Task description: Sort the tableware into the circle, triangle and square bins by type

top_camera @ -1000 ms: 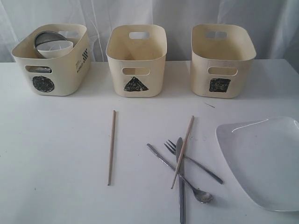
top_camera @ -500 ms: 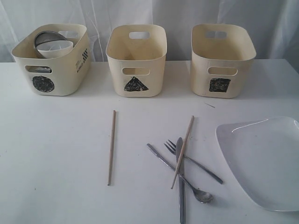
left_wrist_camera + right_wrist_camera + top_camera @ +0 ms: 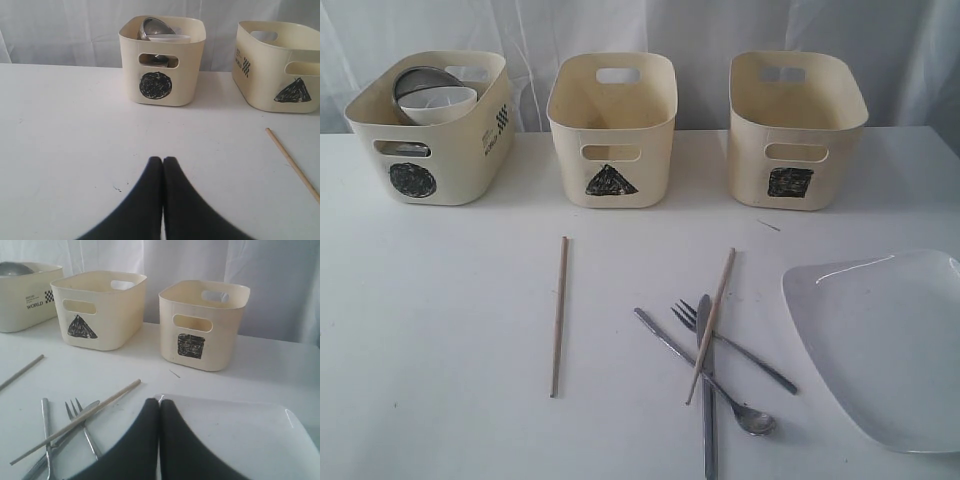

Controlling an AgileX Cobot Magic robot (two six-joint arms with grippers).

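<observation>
white table (image 3: 440,300), lone chopstick (image 3: 559,315) lengthwise toward triangle bin (image 3: 655,170), left end effector (image 3: 163,161) together, right end effector (image 3: 160,402) together

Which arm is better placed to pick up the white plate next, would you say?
Probably right: the right gripper, shut, sits at the edge of the white plate. The left gripper, also shut, faces the table and circle bin, with no plate in its view.
</observation>
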